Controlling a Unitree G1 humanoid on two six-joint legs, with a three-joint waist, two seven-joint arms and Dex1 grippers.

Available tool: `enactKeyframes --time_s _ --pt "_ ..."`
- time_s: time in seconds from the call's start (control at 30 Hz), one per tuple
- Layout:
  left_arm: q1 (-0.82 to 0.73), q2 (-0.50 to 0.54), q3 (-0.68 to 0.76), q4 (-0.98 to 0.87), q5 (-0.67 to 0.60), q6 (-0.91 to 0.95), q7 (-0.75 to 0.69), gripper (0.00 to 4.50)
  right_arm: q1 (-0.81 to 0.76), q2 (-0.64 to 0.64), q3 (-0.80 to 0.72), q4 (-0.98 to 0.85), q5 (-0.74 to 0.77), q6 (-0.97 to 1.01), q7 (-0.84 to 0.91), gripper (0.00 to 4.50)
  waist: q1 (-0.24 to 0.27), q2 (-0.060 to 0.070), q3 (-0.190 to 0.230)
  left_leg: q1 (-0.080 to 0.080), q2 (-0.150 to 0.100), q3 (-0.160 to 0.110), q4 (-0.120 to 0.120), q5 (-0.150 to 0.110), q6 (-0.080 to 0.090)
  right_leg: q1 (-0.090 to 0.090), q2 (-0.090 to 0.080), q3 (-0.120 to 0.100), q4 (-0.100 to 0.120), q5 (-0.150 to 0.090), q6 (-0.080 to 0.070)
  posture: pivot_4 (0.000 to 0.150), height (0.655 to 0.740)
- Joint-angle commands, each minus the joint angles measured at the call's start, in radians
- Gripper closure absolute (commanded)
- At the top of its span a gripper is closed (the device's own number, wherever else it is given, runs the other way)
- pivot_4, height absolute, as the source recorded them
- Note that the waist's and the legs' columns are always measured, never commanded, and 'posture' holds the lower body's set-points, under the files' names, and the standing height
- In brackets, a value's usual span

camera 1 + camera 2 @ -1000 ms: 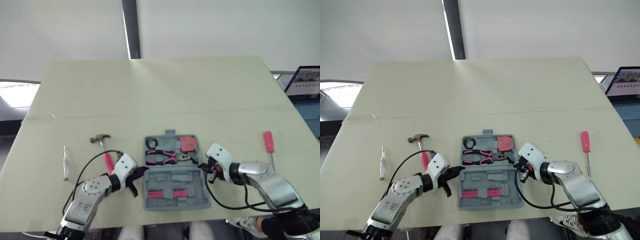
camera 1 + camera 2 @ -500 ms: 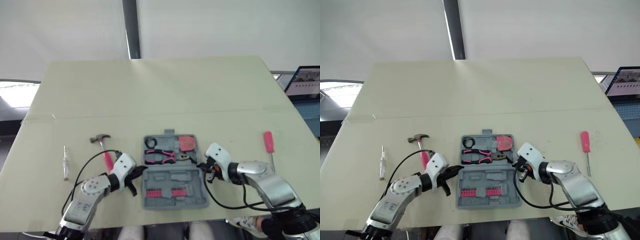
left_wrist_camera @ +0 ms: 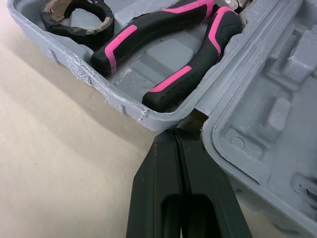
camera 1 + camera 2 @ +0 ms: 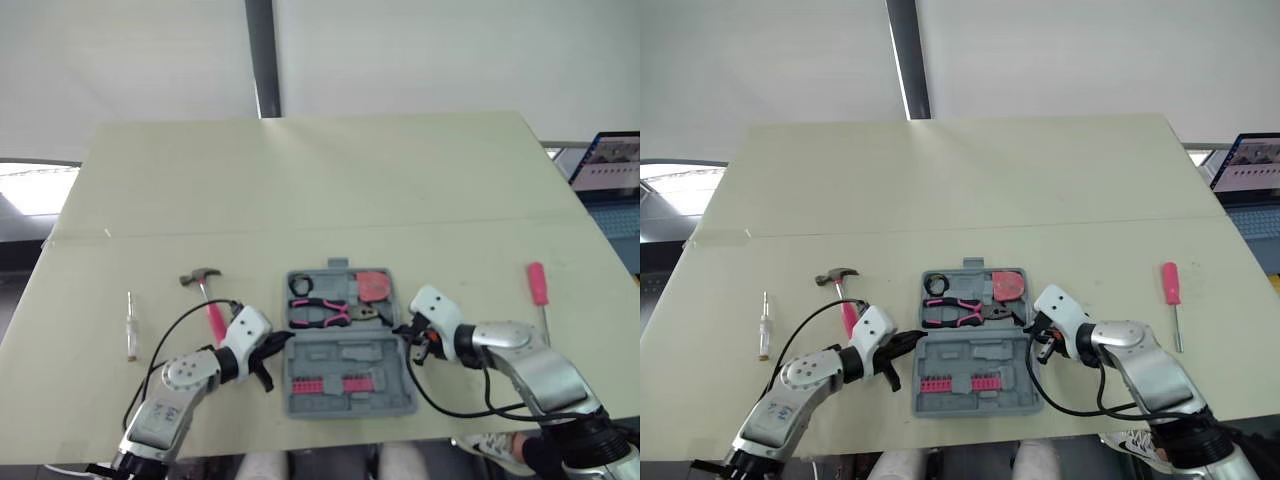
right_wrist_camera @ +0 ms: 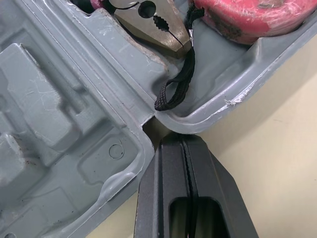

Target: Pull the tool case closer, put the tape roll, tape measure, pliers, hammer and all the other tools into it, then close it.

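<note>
The tool case (image 4: 350, 357) lies open and flat on the worktop (image 4: 300, 190), directly between the two pincers. The left pincer (image 3: 174, 134) is closed on nothing, its tip touching the case at the notch where the two halves hinge. The right pincer (image 5: 183, 136) is likewise closed and empty, its tip at the matching notch on the opposite side. Just beyond the left tip, in the far half, sit the tape roll (image 3: 77, 17) and the pliers (image 3: 168, 49). Just beyond the right tip is the tape measure (image 5: 247, 15).

The step in hand looks like leaving the case in place and drawing the pincers back. To do it well, both tips should come clear of their notches, so they do not catch on the rim. The two arms should pull back without dragging the case, or it will yaw. A slow retreat should leave the loose tools settled.

The hammer (image 4: 207, 296) lies near, outward of the left pincer, with a small screwdriver (image 4: 129, 325) farther out. The pink screwdriver (image 4: 539, 286) is well apart, outward of the right pincer.
</note>
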Motion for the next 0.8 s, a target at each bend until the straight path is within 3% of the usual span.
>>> enactKeyframes --time_s 0.03,0.3,0.47,0.5,0.6,0.8 --pt "0.035 0.019 0.051 -0.114 -0.059 0.040 -0.015 4.45 0.027 -0.043 -0.076 -0.022 0.037 0.002 0.026 4.50 0.000 0.000 0.000 0.000 0.000 0.000 0.000 0.000 0.000 0.000 0.000 0.000 0.000 0.000 0.000 0.150 0.7373" --pt "0.175 0.109 0.250 -0.409 -0.241 0.187 -0.047 4.45 0.112 -0.125 -0.291 -0.101 0.245 0.119 0.117 4.50 0.000 0.000 0.000 0.000 0.000 -0.001 0.000 0.000 0.000 0.000 0.000 0.000 0.000 0.000 0.000 0.150 0.7373" --pt "0.415 0.107 0.469 -0.536 -0.335 0.189 -0.049 4.45 0.250 -0.185 -0.385 -0.163 0.326 0.084 0.204 4.50 0.001 0.000 0.000 0.000 0.000 0.000 0.000 0.000 0.000 0.001 0.000 0.000 -0.002 0.000 0.000 0.150 0.7373" --pt "0.464 0.100 0.496 -0.542 -0.331 0.183 -0.041 4.22 0.272 -0.192 -0.396 -0.173 0.338 0.081 0.214 4.50 0.001 0.000 0.000 0.000 0.000 0.000 0.000 0.000 0.000 0.001 0.000 0.000 -0.002 0.000 0.000 0.150 0.7373" --pt "0.577 0.070 0.552 -0.546 -0.369 0.121 -0.089 3.14 0.324 -0.215 -0.421 -0.194 0.374 0.080 0.247 3.61 0.002 0.000 0.000 0.000 0.000 0.000 0.000 0.000 0.000 0.002 0.000 0.000 -0.002 0.000 0.000 0.150 0.7373" --pt "0.801 -0.011 0.580 -0.548 -0.319 -0.060 -0.147 0.03 0.376 -0.234 -0.441 -0.143 0.352 -0.047 0.292 0.50 0.004 -0.001 0.000 0.000 0.000 0.000 0.000 -0.001 0.001 0.002 0.000 0.001 -0.004 0.000 0.000 0.150 0.7373"
